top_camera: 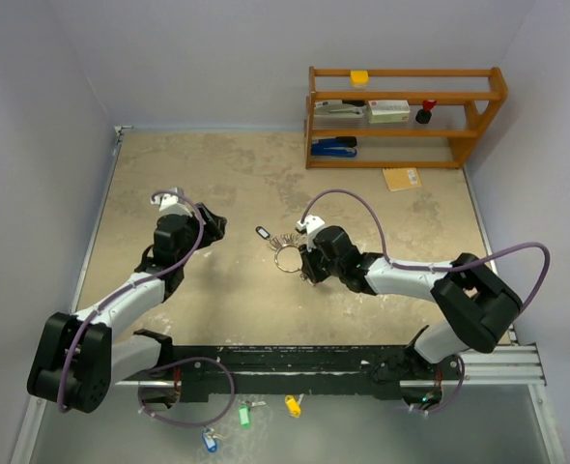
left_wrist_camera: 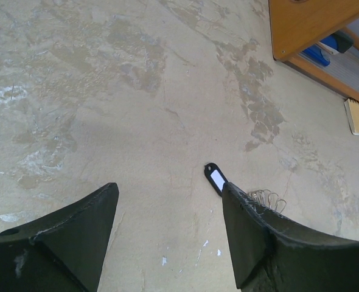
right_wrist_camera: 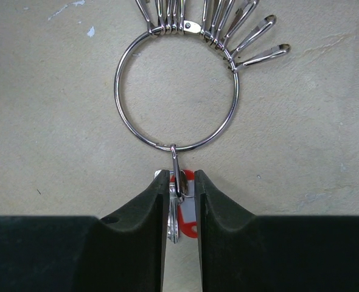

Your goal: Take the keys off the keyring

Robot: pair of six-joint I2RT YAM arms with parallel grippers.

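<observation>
The keyring (right_wrist_camera: pixel 116 91), a thin silver wire ring, lies flat on the table, also in the top view (top_camera: pixel 288 259). Several silver clips (right_wrist_camera: pixel 228 24) fan out from its far side (top_camera: pixel 283 240). A key with a red tag (right_wrist_camera: pixel 188 210) hangs by a clip from the ring's near side. My right gripper (right_wrist_camera: pixel 181 176) (top_camera: pixel 307 271) is closing on it, jaws close on either side. The black-tagged key (top_camera: pixel 262 232) (left_wrist_camera: pixel 216 179) lies just left of the ring. My left gripper (left_wrist_camera: pixel 168 187) (top_camera: pixel 213 224) is open and holds nothing, left of the black tag.
A wooden shelf (top_camera: pixel 401 116) with a stapler and small boxes stands at the back right, a yellow pad (top_camera: pixel 402 178) in front of it. Green (top_camera: pixel 243 416), yellow (top_camera: pixel 292 406) and blue (top_camera: pixel 210 442) tagged keys lie before the black base rail (top_camera: pixel 343 362).
</observation>
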